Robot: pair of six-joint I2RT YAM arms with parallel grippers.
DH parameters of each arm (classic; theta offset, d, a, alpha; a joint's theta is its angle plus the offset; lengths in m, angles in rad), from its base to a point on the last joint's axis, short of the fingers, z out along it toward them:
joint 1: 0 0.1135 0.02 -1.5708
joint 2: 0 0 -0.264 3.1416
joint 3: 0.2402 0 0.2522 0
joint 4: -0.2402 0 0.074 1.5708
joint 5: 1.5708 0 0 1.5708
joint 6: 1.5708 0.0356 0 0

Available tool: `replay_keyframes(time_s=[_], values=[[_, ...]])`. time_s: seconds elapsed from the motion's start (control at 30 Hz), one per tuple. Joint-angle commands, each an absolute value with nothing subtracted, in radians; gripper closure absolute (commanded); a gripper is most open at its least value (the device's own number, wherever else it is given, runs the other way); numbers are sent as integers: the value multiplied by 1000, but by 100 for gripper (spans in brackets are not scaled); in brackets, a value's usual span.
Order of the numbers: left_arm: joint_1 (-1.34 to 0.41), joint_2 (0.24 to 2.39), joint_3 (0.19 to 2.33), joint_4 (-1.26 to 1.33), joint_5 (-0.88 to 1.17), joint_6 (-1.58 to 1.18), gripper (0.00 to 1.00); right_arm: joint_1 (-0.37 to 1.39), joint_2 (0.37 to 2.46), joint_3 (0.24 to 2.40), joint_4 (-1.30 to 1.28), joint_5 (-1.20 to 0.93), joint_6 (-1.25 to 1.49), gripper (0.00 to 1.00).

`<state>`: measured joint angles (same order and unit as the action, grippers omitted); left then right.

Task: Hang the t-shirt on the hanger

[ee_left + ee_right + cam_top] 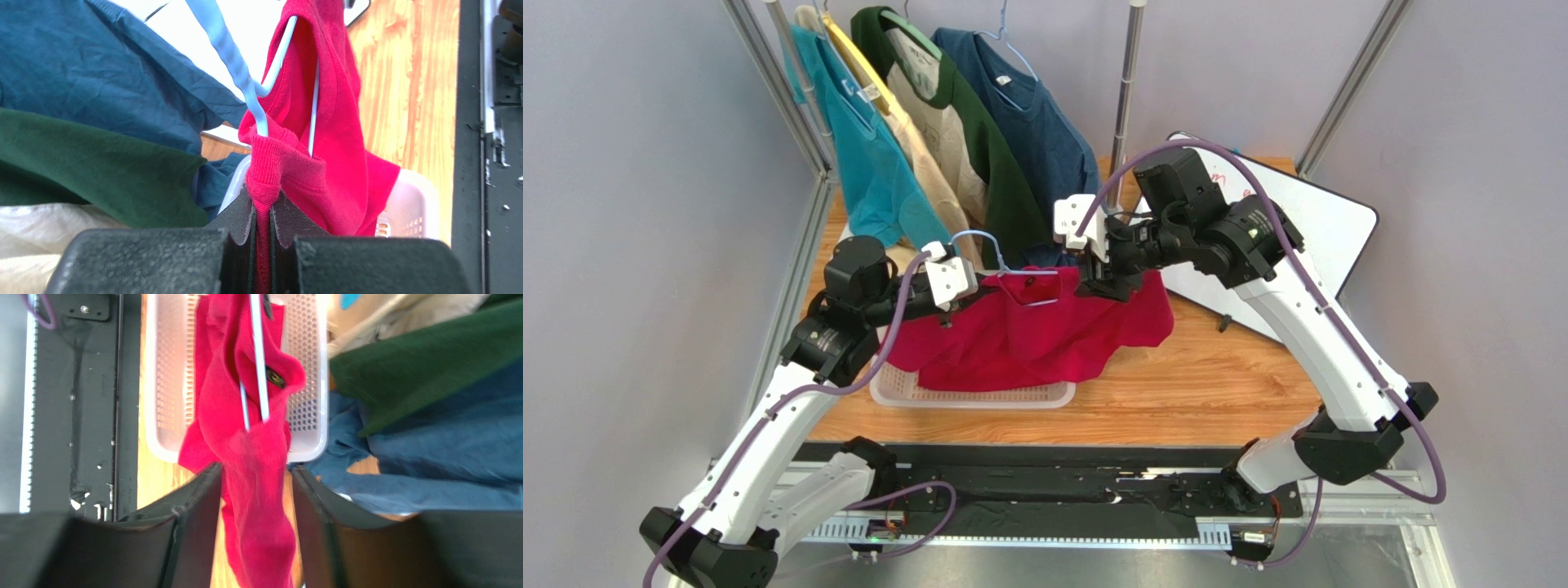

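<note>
The red t-shirt hangs spread between both grippers above the white basket. The light-blue wire hanger sits inside its neck opening, with the hook sticking out at the upper left. My left gripper is shut on a bunched red edge of the shirt, right below the hanger. My right gripper is at the shirt's right shoulder. In the right wrist view its jaws stand apart, with red cloth hanging loose between them and the hanger wire just beyond.
Teal, cream-and-green and navy shirts hang on a rack at the back, close behind the hanger. A metal rack post stands at back centre. A white board lies on the wooden table at the right. A black rail runs along the near edge.
</note>
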<state>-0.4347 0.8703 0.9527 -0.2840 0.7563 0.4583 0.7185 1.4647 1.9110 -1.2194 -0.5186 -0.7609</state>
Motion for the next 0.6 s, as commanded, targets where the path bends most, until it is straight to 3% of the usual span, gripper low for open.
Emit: replay_keyframes(time_s=[0.0,0.03,0.2,0.23,0.27,0.33,0.47,0.53,0.57], values=[[-463,877,1049,-316,816,526,100,745,1502,1893,-1201,-557,-796,57],[-469,882,1054,-325,813,543,100,750,1509,1896,-1194,-558,-795,63],[-486,900,1091,-345,792,532,100,785,1563,1951,-1180,-542,-772,69],[-486,900,1095,-350,787,532,100,788,1566,1954,-1181,-540,-775,88],[-486,900,1098,-360,781,538,100,788,1568,1957,-1178,-531,-776,100],[-486,894,1107,-406,755,549,100,784,1553,1950,-1177,-511,-773,100],[-473,884,1126,-550,602,583,89,721,1482,1888,-1093,-511,-733,100],[-430,870,1137,-650,624,606,86,692,1454,1876,-1088,-528,-721,100],[-367,862,1138,-673,665,606,78,664,1450,1878,-1094,-543,-718,100]])
